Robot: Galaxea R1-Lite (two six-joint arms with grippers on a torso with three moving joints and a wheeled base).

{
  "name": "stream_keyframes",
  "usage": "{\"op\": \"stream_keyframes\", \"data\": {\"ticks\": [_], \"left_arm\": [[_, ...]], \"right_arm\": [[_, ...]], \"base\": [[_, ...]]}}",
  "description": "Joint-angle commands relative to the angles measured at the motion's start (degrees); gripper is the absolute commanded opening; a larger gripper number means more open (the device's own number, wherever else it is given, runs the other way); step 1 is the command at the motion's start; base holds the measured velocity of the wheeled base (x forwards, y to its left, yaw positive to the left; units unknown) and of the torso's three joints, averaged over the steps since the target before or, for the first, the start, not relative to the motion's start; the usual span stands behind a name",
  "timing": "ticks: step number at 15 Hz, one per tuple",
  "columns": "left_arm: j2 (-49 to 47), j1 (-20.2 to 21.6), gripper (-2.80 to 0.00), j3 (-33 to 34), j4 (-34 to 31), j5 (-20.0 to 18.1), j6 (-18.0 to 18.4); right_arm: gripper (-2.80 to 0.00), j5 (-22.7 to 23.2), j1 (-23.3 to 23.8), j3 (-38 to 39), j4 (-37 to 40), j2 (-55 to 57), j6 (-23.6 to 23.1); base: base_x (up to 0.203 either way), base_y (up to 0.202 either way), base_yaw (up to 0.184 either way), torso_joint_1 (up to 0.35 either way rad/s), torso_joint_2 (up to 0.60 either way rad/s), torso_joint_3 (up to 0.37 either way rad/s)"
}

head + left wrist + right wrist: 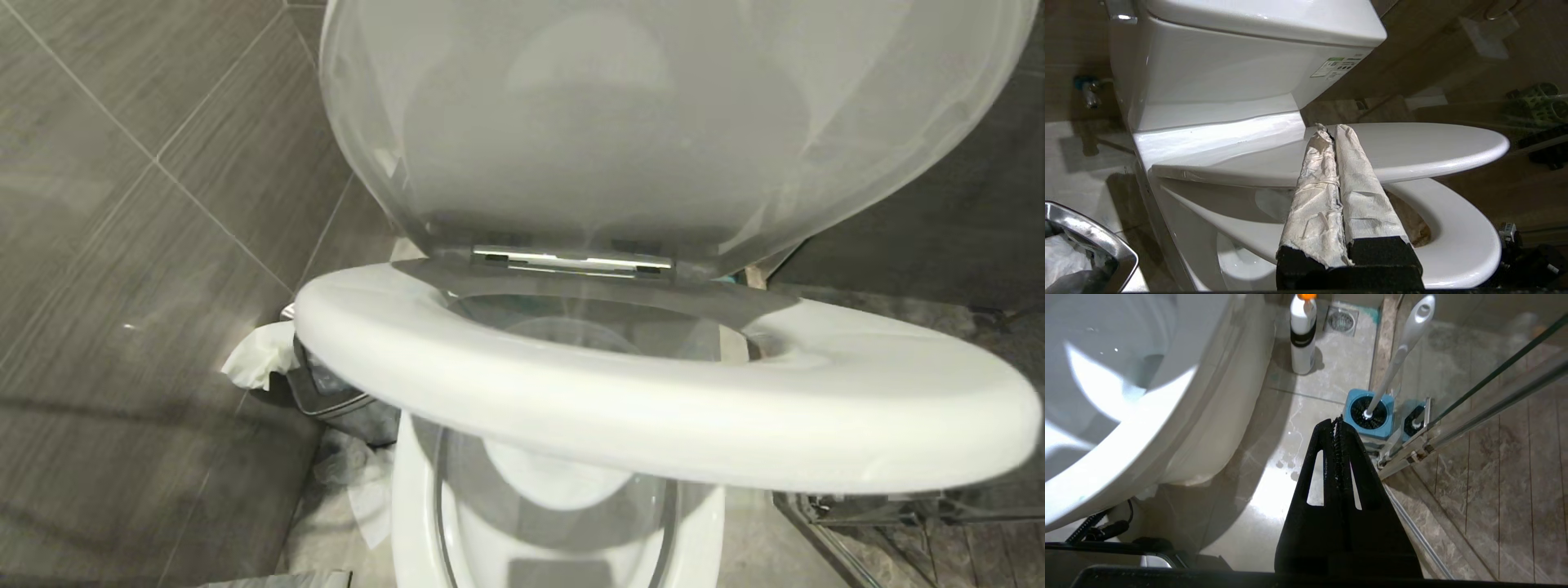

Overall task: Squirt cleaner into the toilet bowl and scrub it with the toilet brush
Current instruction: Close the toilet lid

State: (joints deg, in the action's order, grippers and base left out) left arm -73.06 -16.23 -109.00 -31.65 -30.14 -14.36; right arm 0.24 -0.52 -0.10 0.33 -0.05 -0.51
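The toilet bowl (424, 523) filled the near middle of the head view. Its lid (653, 122) stood raised at the far side, and the seat ring (620, 408) hung part-lifted and tilted between lid and bowl, so the basin showed only through and under the ring. No cleaner tint could be made out in the bowl from any view.

In the left wrist view the left gripper (1331, 130), its fingers wrapped in pale tape and pressed together on nothing, hung with its tips free in front of the raised lid. The tank (1216, 69) rose behind, and the steel waste bin (1090, 245) sat on the floor to the left of the toilet.

The right gripper (1337, 421) hung low on the right side of the bowl, its black fingers closed together and empty, pointing at the floor. The toilet brush (1396, 363) stood just beyond those tips in its blue holder (1370, 416), handle leaning up and away against the glass shower screen (1494, 388); its long axis ran from holder to far right. The cleaner bottle (1302, 339), white with an orange cap, stood upright farther off beside the bowl's base, near a floor drain (1342, 320).

Judged from this, the right arm was much the nearer to both bottle and brush, and would have to open before reaching forward for either.
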Motion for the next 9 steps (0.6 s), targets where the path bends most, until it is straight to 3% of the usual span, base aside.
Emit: {"op": "stream_keyframes", "data": {"ticks": [1,9], "left_arm": [[0.6,0.5,-2.80,-0.2,-0.2,-0.2,-0.1],[1.9,0.1,-2.80,0.2,-0.4,-0.7,0.1]], "right_arm": [[-2.80,0.0,-0.1,0.0,0.0,0.0,0.0],[-2.80,0.0,0.0,0.0,0.0,0.0,0.0]], "base": [[0.000,0.000,0.000,0.000,0.00,0.207],[0.000,0.000,0.000,-0.002,0.00,0.203]]}}
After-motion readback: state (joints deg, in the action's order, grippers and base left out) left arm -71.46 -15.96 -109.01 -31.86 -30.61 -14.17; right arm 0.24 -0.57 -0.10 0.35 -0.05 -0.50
